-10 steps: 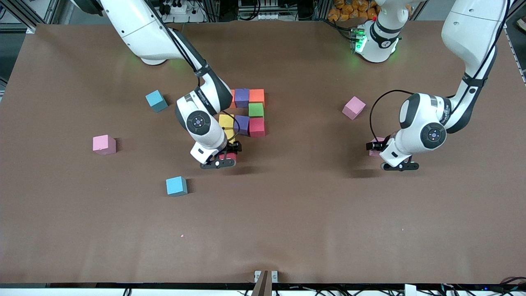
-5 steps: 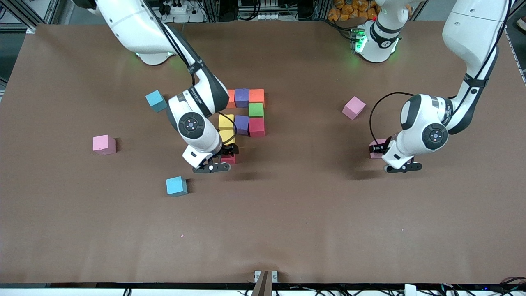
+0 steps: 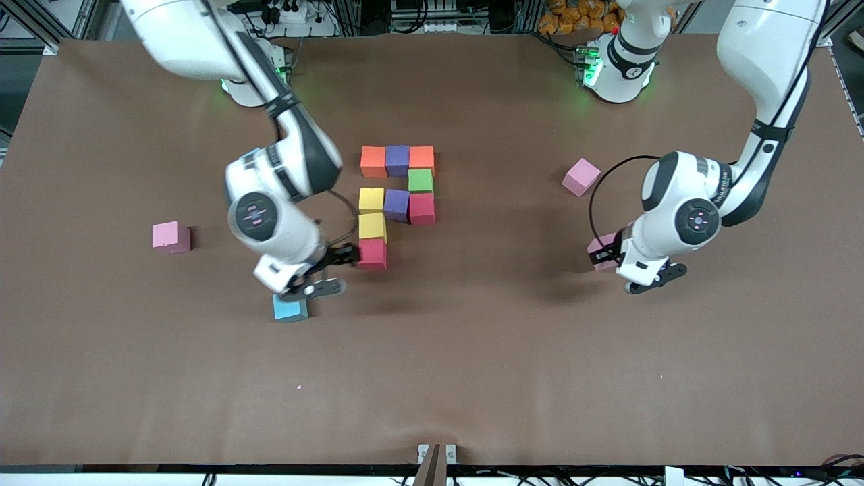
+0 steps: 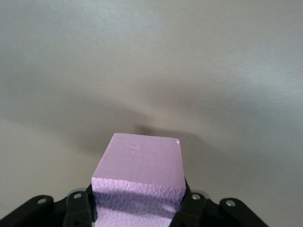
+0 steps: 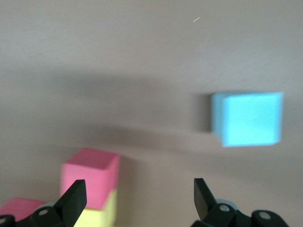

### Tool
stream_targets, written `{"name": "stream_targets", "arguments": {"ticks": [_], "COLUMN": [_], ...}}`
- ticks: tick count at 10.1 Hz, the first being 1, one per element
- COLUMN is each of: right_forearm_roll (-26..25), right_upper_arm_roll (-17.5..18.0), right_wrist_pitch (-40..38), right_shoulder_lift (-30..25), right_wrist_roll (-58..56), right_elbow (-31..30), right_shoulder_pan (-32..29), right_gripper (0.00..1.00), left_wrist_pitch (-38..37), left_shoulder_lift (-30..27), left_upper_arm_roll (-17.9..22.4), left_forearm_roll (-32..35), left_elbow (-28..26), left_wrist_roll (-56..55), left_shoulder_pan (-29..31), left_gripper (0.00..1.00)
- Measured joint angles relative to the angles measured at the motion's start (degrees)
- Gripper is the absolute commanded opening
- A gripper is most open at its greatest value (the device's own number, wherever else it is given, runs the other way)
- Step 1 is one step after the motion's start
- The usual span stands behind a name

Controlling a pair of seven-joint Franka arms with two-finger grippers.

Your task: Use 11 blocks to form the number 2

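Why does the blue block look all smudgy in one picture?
In the right wrist view the sky blue block has smeared edges, probably motion blur; in the front view the same block looks sharp; in the left wrist view the pink block is crisp, its shadow soft.

Showing across the counter (image 3: 472, 378) are 13 foam blocks: 2 orange blocks (image 3: 373, 162), 2 purple blocks (image 3: 397, 160), 2 yellow blocks (image 3: 371, 200), 2 red blocks (image 3: 422, 208), 1 green block (image 3: 420, 180), 3 light pink blocks (image 3: 170, 237) and 1 sky blue block (image 3: 289, 310).
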Motion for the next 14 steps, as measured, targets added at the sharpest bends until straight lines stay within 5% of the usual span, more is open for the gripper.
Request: {"name": "stream_targets", "arguments": {"ticks": [5, 12, 14], "right_forearm_roll": [0.0, 2.5, 2.5], "right_upper_arm_roll": [-0.3, -0.2, 0.0], "right_wrist_pitch": [4.9, 15.7, 18.3], "right_shoulder_lift": [3.4, 10.0, 12.4], "right_wrist_roll": [-20.5, -21.1, -21.3], "right_elbow": [0.2, 0.4, 0.4], "right_shoulder_pan": [-7.5, -8.0, -7.9], "right_gripper": [1.00, 1.00, 0.77], "left_wrist_pitch": [0.0, 0.1, 0.3], "left_shoulder_lift": [3.4, 10.2, 13.2], "left_upper_arm_roll": [-0.2, -0.4, -0.4], "left_forearm_roll": [-2.3, -2.7, -5.0], "left_elbow": [7.0, 17.2, 21.7], "left_wrist_roll": [-20.0, -56.6, -64.4], "left_shoulder_pan": [-7.3, -19.9, -22.5], "left_gripper": [0.21, 0.21, 0.21]}}
